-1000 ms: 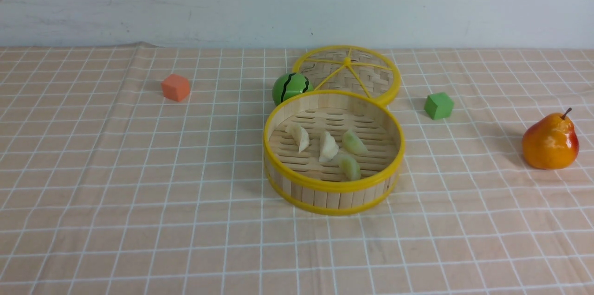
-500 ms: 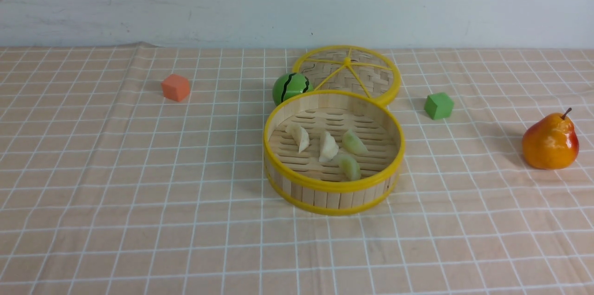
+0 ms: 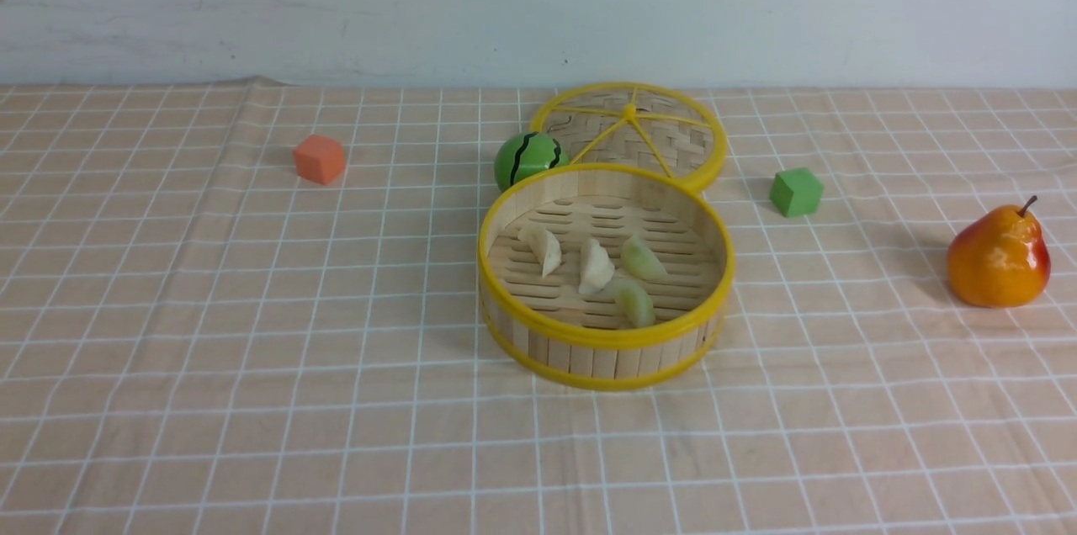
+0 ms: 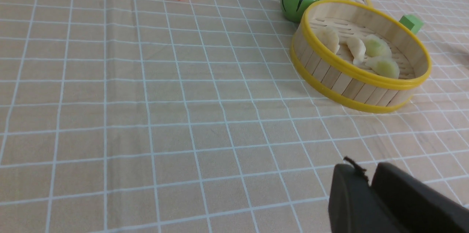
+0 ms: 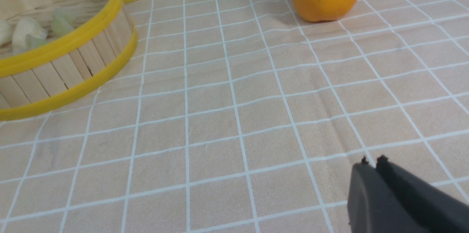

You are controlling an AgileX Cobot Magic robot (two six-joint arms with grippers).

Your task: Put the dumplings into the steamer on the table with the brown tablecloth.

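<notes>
The steamer (image 3: 606,339) stands mid-table on the brown tablecloth (image 3: 252,308). On its slatted floor lie two whitish dumplings (image 3: 545,249) (image 3: 595,266) and two pale green dumplings (image 3: 644,258) (image 3: 635,303). Neither gripper shows in the front view. In the left wrist view my left gripper (image 4: 366,170) hangs over bare cloth, well short of the steamer (image 4: 329,75), with its dark fingers together and nothing between them. In the right wrist view my right gripper (image 5: 373,163) is likewise shut and empty, over cloth away from the steamer (image 5: 73,48).
The flat woven lid (image 3: 639,131) lies just behind the steamer, with a green striped ball (image 3: 527,158) beside it. An orange cube (image 3: 319,159) sits far left, a green cube (image 3: 795,191) right of the steamer, and a pear (image 3: 998,257) at the right edge.
</notes>
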